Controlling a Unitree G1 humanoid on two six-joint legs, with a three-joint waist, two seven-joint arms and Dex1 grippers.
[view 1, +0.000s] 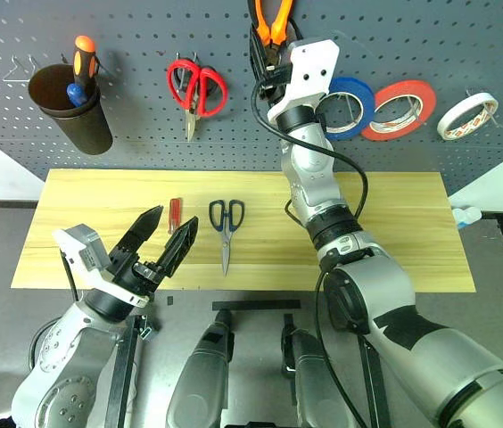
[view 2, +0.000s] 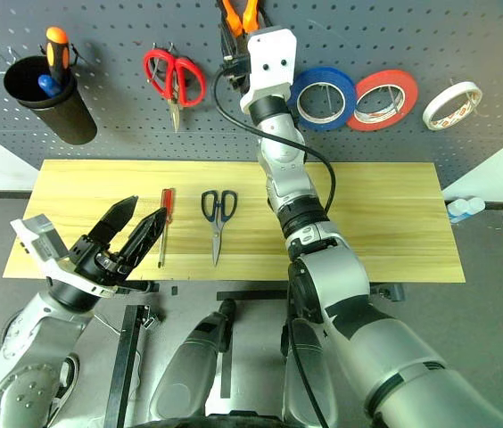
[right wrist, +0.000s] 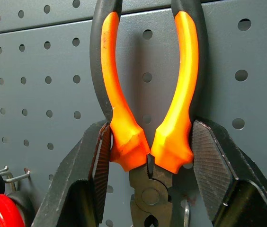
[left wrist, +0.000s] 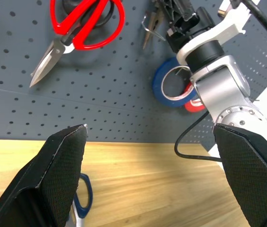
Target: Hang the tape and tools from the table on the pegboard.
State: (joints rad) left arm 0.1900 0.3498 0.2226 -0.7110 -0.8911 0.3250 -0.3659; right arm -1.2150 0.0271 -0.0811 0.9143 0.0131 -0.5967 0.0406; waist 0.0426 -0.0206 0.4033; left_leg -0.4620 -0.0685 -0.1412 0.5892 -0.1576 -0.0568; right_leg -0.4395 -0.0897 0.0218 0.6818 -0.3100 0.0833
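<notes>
Left gripper (view 1: 160, 234) spread wide, empty, above the table (view 1: 394, 232) near the red-handled screwdriver (view 1: 174, 214) and dark scissors (view 1: 226, 223) (both unhung). Right gripper (right wrist: 147, 156) pinches pliers (right wrist: 145, 99) against the pegboard (view 1: 144, 134). Tape (view 1: 467, 116) hangs far right. Next: seat pliers on hook, release.

The pegboard (view 1: 127, 134) is dark grey, dotted with rows of small holes; the table (view 1: 394, 232) is light yellow wood-grain. The pliers (right wrist: 147, 118) have orange-and-black handles. The scissors (view 1: 226, 223) have dark black-blue handles, the screwdriver (view 1: 174, 214) a red one. The hung scissors (view 1: 196, 87) are red-handled; the tape rolls are blue (view 1: 351, 107), red (view 1: 400, 109) and whitish (view 1: 466, 116).
</notes>
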